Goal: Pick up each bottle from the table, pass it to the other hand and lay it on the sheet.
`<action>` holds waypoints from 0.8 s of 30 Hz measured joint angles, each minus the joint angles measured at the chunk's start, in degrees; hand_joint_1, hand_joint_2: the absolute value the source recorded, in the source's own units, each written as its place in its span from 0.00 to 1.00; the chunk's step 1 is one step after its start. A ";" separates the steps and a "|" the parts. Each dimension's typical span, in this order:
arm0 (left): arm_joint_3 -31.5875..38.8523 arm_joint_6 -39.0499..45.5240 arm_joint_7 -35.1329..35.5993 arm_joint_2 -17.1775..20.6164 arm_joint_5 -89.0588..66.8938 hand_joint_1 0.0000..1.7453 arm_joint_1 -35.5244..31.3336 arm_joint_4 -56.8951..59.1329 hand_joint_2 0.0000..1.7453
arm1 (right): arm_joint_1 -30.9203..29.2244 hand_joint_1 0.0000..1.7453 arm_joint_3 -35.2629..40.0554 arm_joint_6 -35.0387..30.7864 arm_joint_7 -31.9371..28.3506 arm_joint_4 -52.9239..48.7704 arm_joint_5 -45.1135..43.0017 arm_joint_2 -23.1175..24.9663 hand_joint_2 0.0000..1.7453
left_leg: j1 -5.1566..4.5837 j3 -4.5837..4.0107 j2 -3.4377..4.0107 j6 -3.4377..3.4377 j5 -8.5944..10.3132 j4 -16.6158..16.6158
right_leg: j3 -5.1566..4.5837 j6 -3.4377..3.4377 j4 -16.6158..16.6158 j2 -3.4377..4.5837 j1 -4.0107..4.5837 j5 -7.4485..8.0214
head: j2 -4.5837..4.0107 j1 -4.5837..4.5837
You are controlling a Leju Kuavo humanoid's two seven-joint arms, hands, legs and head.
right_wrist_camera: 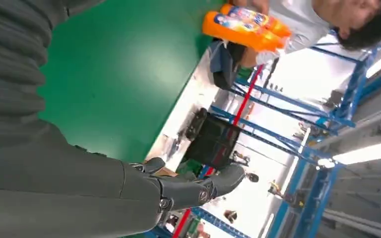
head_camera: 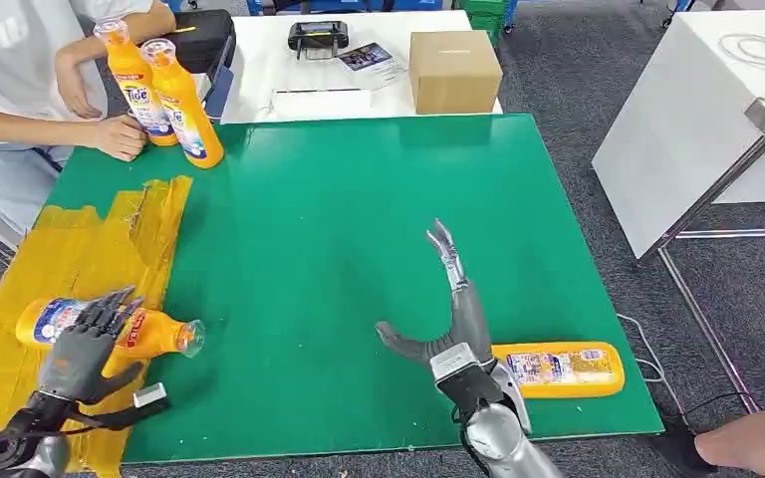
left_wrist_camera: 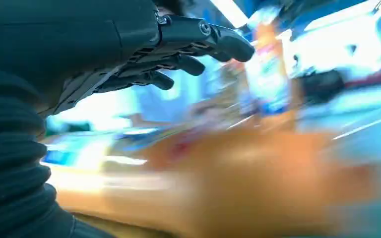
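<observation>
An orange bottle [head_camera: 154, 334] lies on its side on the yellow sheet [head_camera: 80, 249] at the near left. My left hand [head_camera: 85, 349] hovers just over its label end with fingers stretched out; in the left wrist view the fingers [left_wrist_camera: 188, 44] stand apart above the blurred bottle [left_wrist_camera: 228, 178]. A second orange bottle [head_camera: 558, 368] lies on the green table [head_camera: 339, 219] at the near right. My right hand [head_camera: 453, 319] is beside it, to its left, open with fingers spread. Two more bottles [head_camera: 184, 100] stand upright at the far left corner, also seen as bottles [right_wrist_camera: 243, 27] in the right wrist view.
A person [head_camera: 20, 70] sits at the far left with a hand at the upright bottles. Behind the green table a white table [head_camera: 259, 60] carries a cardboard box [head_camera: 454, 70] and a black device [head_camera: 318, 38]. Another white table [head_camera: 697, 110] stands to the right.
</observation>
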 measured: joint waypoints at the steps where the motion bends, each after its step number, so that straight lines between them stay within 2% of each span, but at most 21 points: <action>1: 0.71 0.00 -1.21 -1.04 2.85 0.00 0.64 -1.16 1.00 | 0.30 0.00 -0.04 0.00 -0.07 -0.21 0.28 -0.04 1.00 | 0.00 -0.04 0.03 0.01 -0.01 0.00 | -0.03 0.00 0.00 0.02 0.00 0.01 | 0.00 -0.04; 8: 1.43 -0.07 -2.22 -5.17 16.99 0.00 3.71 -9.61 1.00 | 2.39 0.00 -0.92 -0.28 -0.15 -1.55 1.68 -0.61 1.00 | -0.03 -0.09 0.05 0.01 -0.04 0.01 | -0.10 0.02 -0.03 0.03 -0.05 0.01 | 0.00 -0.06; 24: -1.92 -0.42 -2.40 -8.34 30.50 0.00 5.84 -19.01 1.00 | 7.54 0.00 -3.47 -1.01 0.50 -5.59 6.60 -2.49 1.00 | -0.01 -0.08 0.05 0.01 -0.05 0.00 | -0.10 0.01 -0.04 0.03 0.00 0.01 | 0.00 -0.06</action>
